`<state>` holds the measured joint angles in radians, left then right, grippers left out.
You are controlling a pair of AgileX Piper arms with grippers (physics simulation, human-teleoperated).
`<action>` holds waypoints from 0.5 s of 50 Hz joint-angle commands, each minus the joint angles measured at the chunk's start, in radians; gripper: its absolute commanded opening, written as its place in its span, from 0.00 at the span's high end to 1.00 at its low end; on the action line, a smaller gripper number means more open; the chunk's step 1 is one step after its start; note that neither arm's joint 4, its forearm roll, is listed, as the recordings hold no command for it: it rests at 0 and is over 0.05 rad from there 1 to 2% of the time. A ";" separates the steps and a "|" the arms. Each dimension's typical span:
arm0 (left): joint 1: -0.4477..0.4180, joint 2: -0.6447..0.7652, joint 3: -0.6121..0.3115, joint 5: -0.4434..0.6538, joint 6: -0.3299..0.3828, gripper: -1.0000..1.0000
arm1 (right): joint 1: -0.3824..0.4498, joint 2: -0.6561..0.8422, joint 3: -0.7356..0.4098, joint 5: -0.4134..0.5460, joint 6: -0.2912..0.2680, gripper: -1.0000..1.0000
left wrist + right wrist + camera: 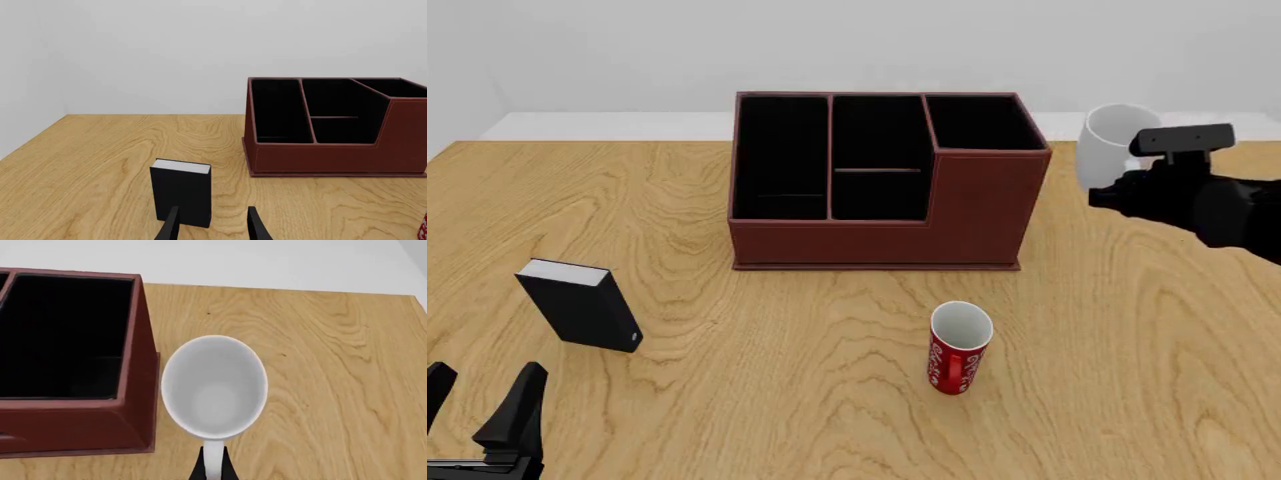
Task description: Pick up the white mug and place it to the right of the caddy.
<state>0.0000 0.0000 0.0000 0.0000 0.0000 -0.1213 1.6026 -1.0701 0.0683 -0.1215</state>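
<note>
White mug (213,387) handle pinched by right end effector (212,465), just right of caddy (881,180); left end effector (212,225) open.

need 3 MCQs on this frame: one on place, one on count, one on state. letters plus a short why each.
1. Where is the white mug relative to the caddy?
A. To its right
B. In front of it
C. Inside a compartment

2. How many mugs are in the front view?
A. One
B. Two
C. Three

3. What is the right hand doing?
A. Open, away from everything
B. Shut on the white mug's handle
C. Shut on the black box

Key:
1 A: front view shows the mug past the caddy's right wall.
2 B: the white mug plus the red mug.
3 B: right wrist view shows the fingers closed on the handle; the black box stands near the open left hand.
</note>
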 commanded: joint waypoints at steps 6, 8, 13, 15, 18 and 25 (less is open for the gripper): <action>0.000 0.000 0.000 0.000 0.000 0.00 | -0.007 0.039 -0.019 0.002 0.017 1.00; 0.000 0.000 0.000 0.000 0.000 0.00 | -0.006 0.044 -0.020 0.001 0.017 1.00; 0.000 0.000 0.000 0.000 0.000 0.00 | -0.002 0.051 -0.023 0.001 0.019 1.00; 0.000 0.000 0.000 0.000 0.000 0.00 | -0.002 0.055 -0.025 0.000 0.022 1.00; 0.000 0.000 0.000 0.000 0.000 0.00 | 0.000 0.070 -0.028 -0.004 0.022 1.00; 0.000 0.000 0.000 0.000 0.000 0.00 | 0.013 0.097 -0.023 -0.017 0.022 1.00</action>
<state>0.0000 0.0000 0.0000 0.0000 0.0000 -0.1177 1.6724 -1.0883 0.0632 -0.1103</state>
